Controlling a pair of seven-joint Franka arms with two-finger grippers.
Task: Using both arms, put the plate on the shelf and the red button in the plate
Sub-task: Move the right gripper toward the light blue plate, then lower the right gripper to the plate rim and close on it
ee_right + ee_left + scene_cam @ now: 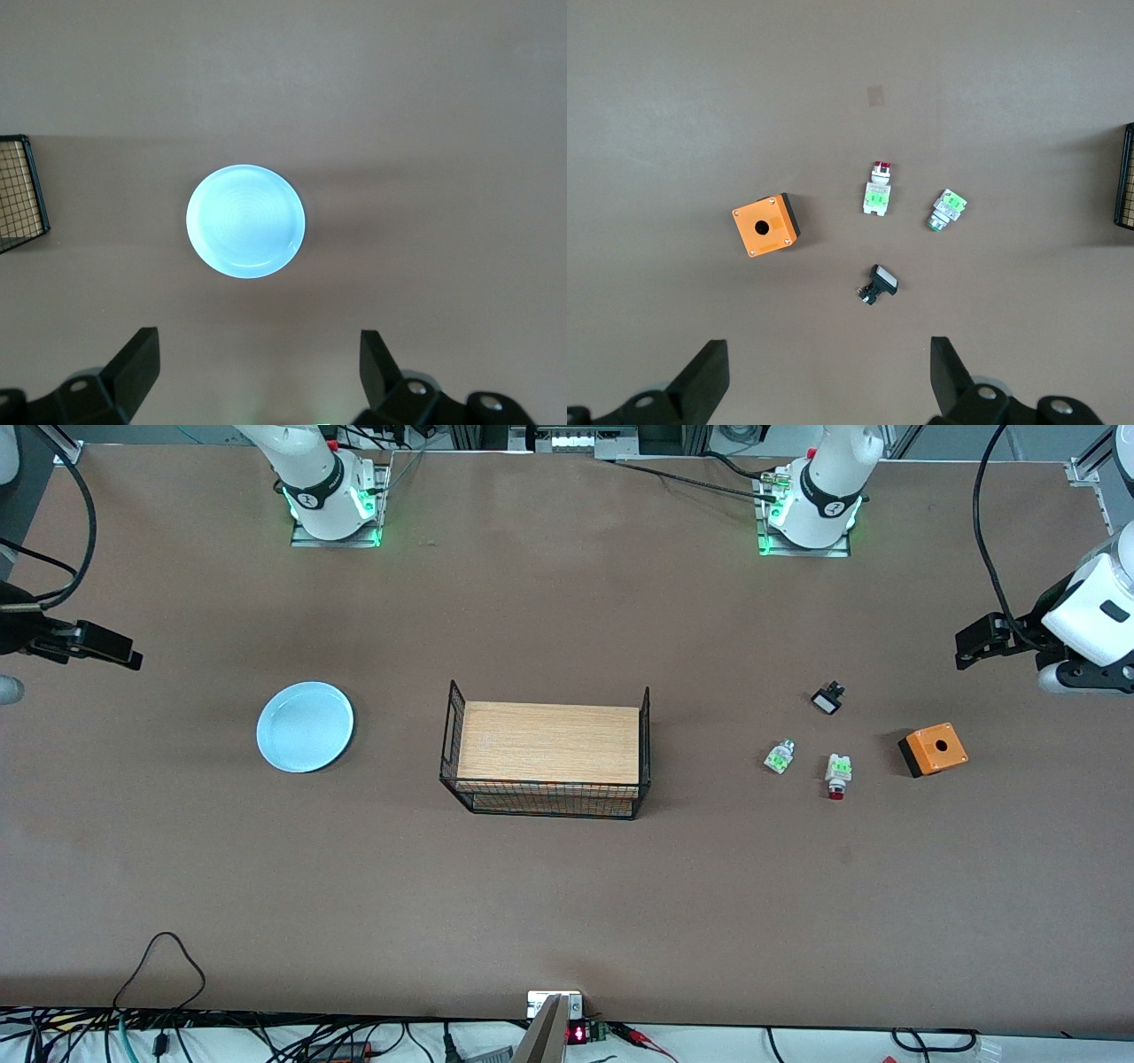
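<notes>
The light blue plate [305, 726] lies flat on the table toward the right arm's end; it also shows in the right wrist view [246, 221]. The red button [838, 774], white with a green label and red cap, lies toward the left arm's end and shows in the left wrist view [877, 190]. My left gripper [973, 645] hangs open and empty high over its end of the table, apart from the button; its own view shows it too [830, 381]. My right gripper [113, 648] hangs open and empty high above its end, apart from the plate, as its own view shows [257, 372].
A black wire basket [454, 735] with a wooden board stands mid-table. Beside the red button lie a similar white-and-green part [780, 756], a small black-and-white part [827, 698] and an orange box with a hole [934, 749].
</notes>
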